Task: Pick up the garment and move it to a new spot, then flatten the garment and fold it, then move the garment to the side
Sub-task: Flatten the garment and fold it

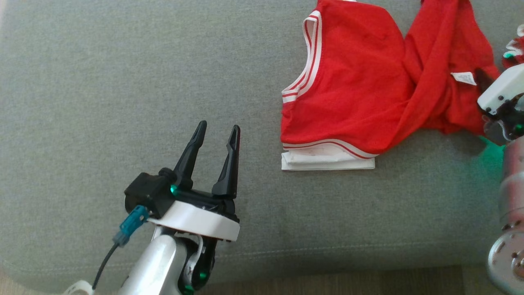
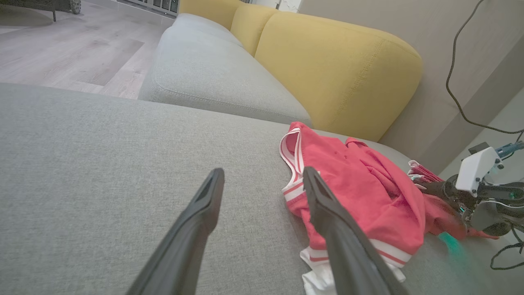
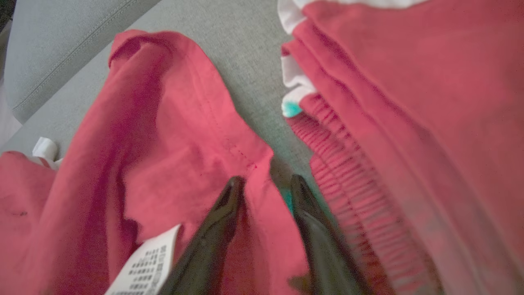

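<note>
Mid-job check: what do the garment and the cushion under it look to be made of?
Garment: thin, soft red fabric with a matte look, likely a light knit. It drapes in loose folds, with white striped trim and a sewn-in label. Cushion: grey woven upholstery, matte, with a fine, even weave showing across it.

The carrying surface was a grey woven sofa seat [image 1: 123, 82], its stitched seam [image 1: 286, 252] running along the near edge. One red garment [image 1: 352, 94] with white-and-red striped trim lay directly on it, toward the right. The left half lay fairly flat; the right half was twisted and bunched, a white label [image 1: 464, 78] showing. A white layer [image 1: 327, 162] protruded from under the lower hem, flat on the seat. A second red piece [image 1: 516, 44] lay just beside it at the right edge.
</note>
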Robot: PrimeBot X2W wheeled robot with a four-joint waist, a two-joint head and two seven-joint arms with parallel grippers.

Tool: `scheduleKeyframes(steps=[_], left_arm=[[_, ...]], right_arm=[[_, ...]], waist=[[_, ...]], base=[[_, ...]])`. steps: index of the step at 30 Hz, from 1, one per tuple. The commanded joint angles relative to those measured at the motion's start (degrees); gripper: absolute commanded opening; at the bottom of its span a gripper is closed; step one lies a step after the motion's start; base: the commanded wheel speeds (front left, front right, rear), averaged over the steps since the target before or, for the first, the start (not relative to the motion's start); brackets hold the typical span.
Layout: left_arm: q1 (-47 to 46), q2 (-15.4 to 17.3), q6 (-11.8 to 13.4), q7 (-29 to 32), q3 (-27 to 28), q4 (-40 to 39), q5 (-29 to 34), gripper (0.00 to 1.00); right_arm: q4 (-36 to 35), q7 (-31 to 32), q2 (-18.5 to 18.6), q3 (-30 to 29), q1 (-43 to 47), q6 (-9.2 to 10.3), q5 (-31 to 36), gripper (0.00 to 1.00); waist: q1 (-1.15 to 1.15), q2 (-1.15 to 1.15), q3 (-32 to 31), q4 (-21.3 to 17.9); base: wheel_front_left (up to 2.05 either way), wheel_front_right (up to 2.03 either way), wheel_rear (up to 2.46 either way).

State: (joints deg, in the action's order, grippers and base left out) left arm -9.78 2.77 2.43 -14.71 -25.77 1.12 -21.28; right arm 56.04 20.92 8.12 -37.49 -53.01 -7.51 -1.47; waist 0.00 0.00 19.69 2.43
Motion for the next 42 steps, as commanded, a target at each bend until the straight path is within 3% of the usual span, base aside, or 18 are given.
scheduleKeyframes(steps=[1,2,3,7,8,10,17,22,25,31,42], left_arm=[[-1.6,0.1,-0.3,-0.3,1.3,-1.6,0.3,1.00],[-1.7,0.1,-0.2,-0.3,1.4,-1.7,0.4,1.00],[-1.7,0.1,-0.2,-0.3,1.4,-1.7,0.4,1.00],[-1.4,0.1,0.0,-0.3,1.5,-1.7,0.3,1.00],[-1.4,0.1,0.0,-0.3,1.4,-1.7,0.2,1.00],[-1.3,0.1,0.1,-0.3,1.3,-1.7,0.0,1.00],[-1.1,0.1,0.5,-0.3,1.4,-1.7,-0.7,1.00],[0.1,0.1,0.3,-0.3,1.5,-0.7,-2.7,1.00],[0.7,0.1,-2.2,0.1,-0.8,3.1,-4.3,1.00],[-1.3,1.0,-6.1,7.4,-5.1,10.6,-5.7,1.00],[-10.4,0.2,-6.6,7.7,-9.6,24.1,-6.0,1.00]], right_arm=[[-1.5,-0.7,0.7,0.8,-3.3,0.02,0.4,0.47],[-0.9,-1.2,0.9,0.8,-3.6,0.02,0.5,0.38],[-0.3,-1.7,1.0,0.8,-4.1,0.02,0.7,0.36],[1.5,-3.6,1.6,2.3,-5.3,0.02,1.8,0.38],[2.0,-4.0,1.7,2.8,-5.6,0.02,2.0,0.30],[2.8,-4.8,2.1,3.5,-6.0,0.02,2.4,0.00],[4.0,-7.8,2.9,5.8,-7.2,0.02,0.7,0.00],[1.0,-8.7,3.0,9.1,-6.2,0.02,-5.9,0.00],[-3.8,-7.2,3.0,13.1,-3.4,0.02,-11.2,0.00],[-17.6,-2.5,4.0,19.2,5.9,0.02,-20.9,0.00],[-32.3,2.9,1.8,18.8,16.4,0.02,-25.1,0.00]], waist=[[0.00,0.00,-0.1,0.2],[0.00,0.00,-0.1,0.3],[0.00,0.00,-0.1,0.3],[0.00,0.00,-0.3,0.3],[0.00,0.00,-0.4,0.2],[0.00,0.00,-0.6,0.1],[0.00,0.00,-1.7,-0.4],[0.00,0.00,-2.8,-1.2],[0.00,0.00,-3.0,-2.1],[0.00,0.00,-2.3,-4.0],[0.00,0.00,-1.8,-5.3]], base=[[0.00,0.00,0.00],[0.00,0.00,0.00],[0.00,0.00,0.00],[0.00,0.00,0.00],[0.00,0.00,0.00],[0.00,0.00,0.00],[0.00,0.00,0.00],[0.00,0.00,0.00],[0.00,0.00,0.00],[0.00,0.00,0.00],[0.00,0.00,0.00]])
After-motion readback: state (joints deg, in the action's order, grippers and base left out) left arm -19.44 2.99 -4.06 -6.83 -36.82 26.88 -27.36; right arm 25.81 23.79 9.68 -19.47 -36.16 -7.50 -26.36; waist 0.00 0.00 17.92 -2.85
